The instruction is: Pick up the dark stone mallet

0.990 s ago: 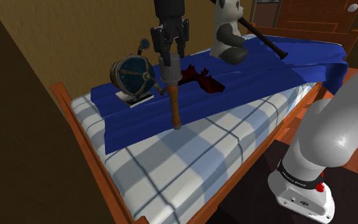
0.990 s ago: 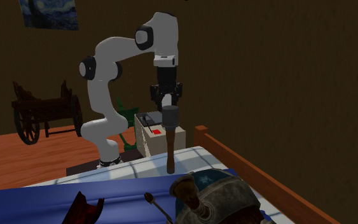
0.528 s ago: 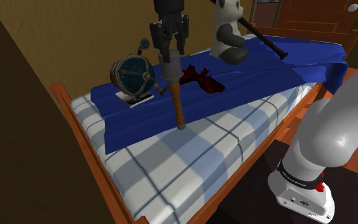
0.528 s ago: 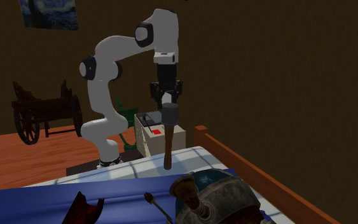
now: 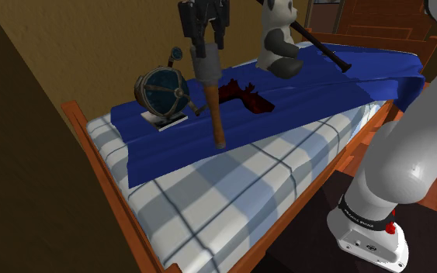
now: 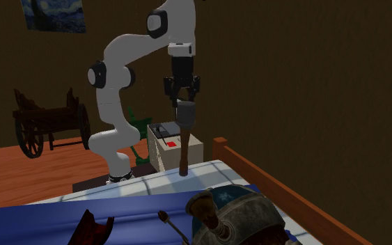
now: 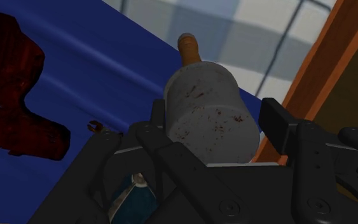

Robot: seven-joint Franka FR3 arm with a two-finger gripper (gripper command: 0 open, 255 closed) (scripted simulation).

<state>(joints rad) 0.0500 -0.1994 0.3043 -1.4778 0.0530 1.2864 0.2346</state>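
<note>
At the shoulder view's top middle, we see the black gripper (image 5: 204, 46) pinching a speckled grey stone mallet (image 5: 206, 68) by its round head, with the smooth brown wooden handle (image 5: 216, 116) pointing down.

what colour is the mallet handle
The mallet handle is orange-brown; the shoulder view shows it best.
</note>
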